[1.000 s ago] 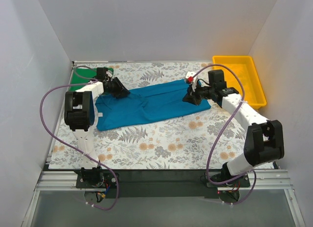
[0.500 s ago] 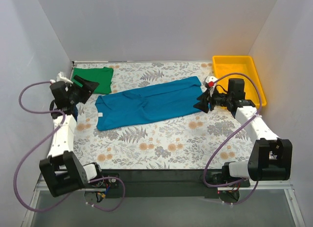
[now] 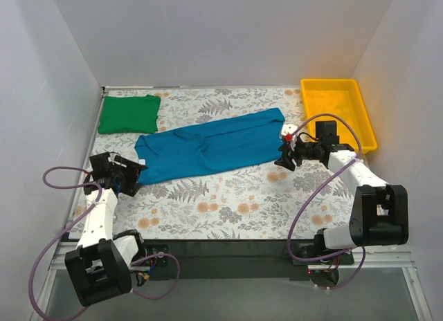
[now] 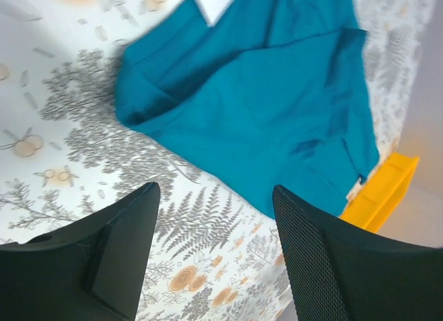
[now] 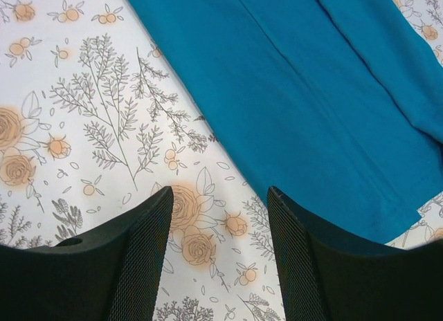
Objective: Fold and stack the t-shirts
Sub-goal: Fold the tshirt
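A teal-blue t-shirt [image 3: 211,147] lies folded lengthwise into a long strip across the middle of the flowered table; it also shows in the left wrist view [image 4: 263,93] and the right wrist view [image 5: 311,86]. A bright green t-shirt [image 3: 128,113] lies folded at the back left corner. My left gripper [image 3: 133,174] hovers open just off the teal shirt's left end, nothing between its fingers [image 4: 325,266]. My right gripper [image 3: 284,159] stands open beside the shirt's right end, over bare cloth-patterned table, fingers [image 5: 138,259] empty.
A yellow plastic tray [image 3: 339,113] stands at the back right, close behind the right arm. White walls close in the table on three sides. A purple cable loops off each arm.
Both grippers have let go of the teal shirt's ends and opened. Both arms pulled back toward the near side, the left one far to the left and forward; the shirt lies flat.
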You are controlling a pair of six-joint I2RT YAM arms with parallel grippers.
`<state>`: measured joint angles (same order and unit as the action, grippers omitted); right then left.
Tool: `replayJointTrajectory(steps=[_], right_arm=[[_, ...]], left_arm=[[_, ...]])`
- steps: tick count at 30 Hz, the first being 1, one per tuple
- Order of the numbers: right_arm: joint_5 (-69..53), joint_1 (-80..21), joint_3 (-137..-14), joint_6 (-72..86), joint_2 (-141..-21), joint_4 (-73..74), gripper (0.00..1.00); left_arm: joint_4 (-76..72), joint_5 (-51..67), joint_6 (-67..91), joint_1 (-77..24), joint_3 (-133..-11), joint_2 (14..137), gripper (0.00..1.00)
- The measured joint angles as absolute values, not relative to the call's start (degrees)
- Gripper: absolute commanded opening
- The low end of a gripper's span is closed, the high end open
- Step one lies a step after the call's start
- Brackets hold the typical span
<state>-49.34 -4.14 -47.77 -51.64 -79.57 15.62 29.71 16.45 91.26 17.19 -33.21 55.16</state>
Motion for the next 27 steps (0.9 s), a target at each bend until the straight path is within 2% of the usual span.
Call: replayJointTrajectory(steps=[9,18,22,23,25,27], right_arm=[[-47.0,-4.4,-47.8,-52.7,-80.1,15.7,0.64],[-46.4,-4.4,-47.8,-52.8,-80.3,15.7,0.63],[-45.6,-4.4,-47.8,-53.0,-80.4,15.7,0.63],[-45.1,-4.4,-47.8,-53.1,-80.5,15.7,0.63],[-43.9,-4.4,-47.8,-53.9,-80.7,15.7,0.63],[-42.1,-4.4,-47.8,-54.8,-80.9,15.7,0.63]], left_arm=[[30.4,13.9,94.6,17.2,-30.0,62.3,0.56],[24.4,13.4,96.4,17.2,-29.8,71.2,0.53],[22.6,13.3,96.4,17.2,-30.1,72.6,0.42],[22.3,13.3,96.4,17.2,-30.2,72.9,0.34],[22.1,12.4,96.1,17.2,-30.2,73.1,0.32],[22.1,11.3,95.8,17.2,-30.1,73.1,0.23]])
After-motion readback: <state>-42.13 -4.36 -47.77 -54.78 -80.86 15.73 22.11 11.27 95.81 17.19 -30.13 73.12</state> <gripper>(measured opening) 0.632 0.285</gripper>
